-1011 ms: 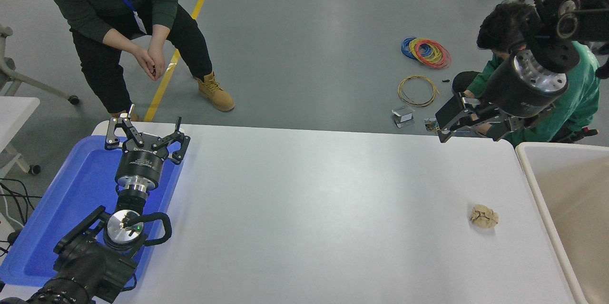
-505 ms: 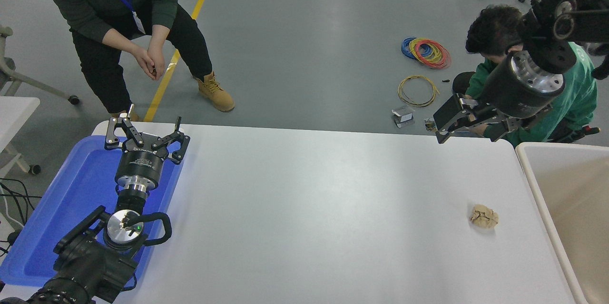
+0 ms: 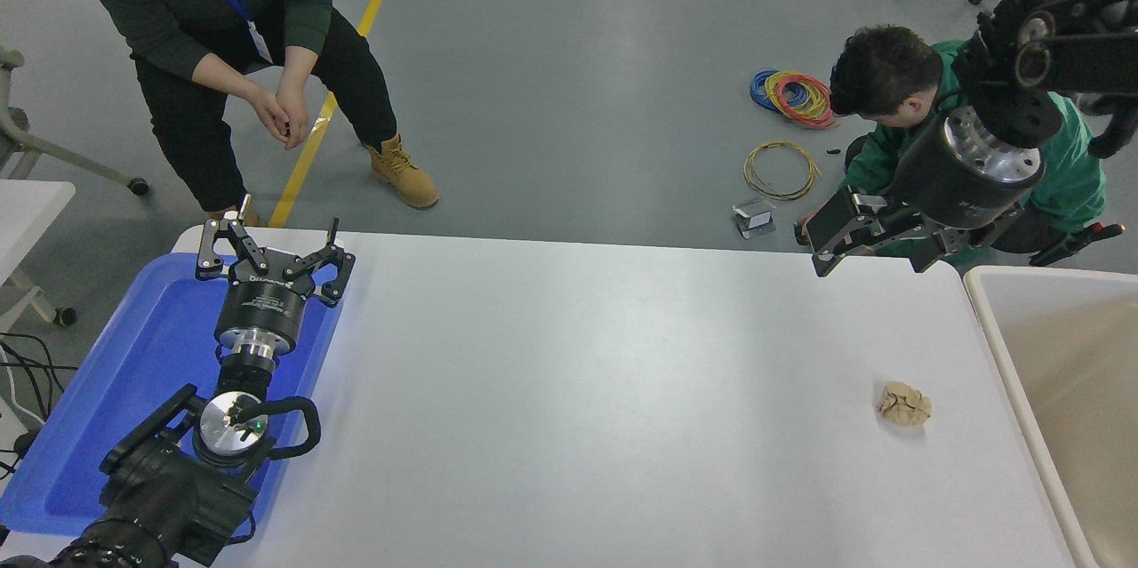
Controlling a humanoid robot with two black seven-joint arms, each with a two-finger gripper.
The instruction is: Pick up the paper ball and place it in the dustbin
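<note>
- Head view gives me the long white rectangular table (image 3: 578, 390) filling the lower part of the picture, its far edge running left to right below the grey floor.
- At the right edge stands the large rectangular dustbin with a thick white rounded rim (image 3: 1000, 346) and beige inner walls, only partly in frame and right beside the table's right end.
- On the table's left end lies a flat blue plastic tray (image 3: 107, 372); my parked left arm comes up from the lower left corner over it.
- I see the left black gripper (image 3: 271, 252) above the tray's far right corner, fingers spread wide and holding nothing.
- My right arm enters from the upper right, and the right black gripper (image 3: 845, 239) hangs above the table's far edge, pointing almost straight down; I cannot tell whether its fingers are spread or closed.
- A person in a dark green top (image 3: 222, 8) leans forward at the far left side, hands clasped.
- A second person in a bright green jacket (image 3: 898, 115) crouches on the floor behind my right arm.
- Coils of coloured wire (image 3: 796, 97) lie on the floor near that person.
- I find the small wrinkly tan-brown paper ball (image 3: 904, 404) resting on the table near its right end, apart from the dustbin's rim and well short of the right gripper.
</note>
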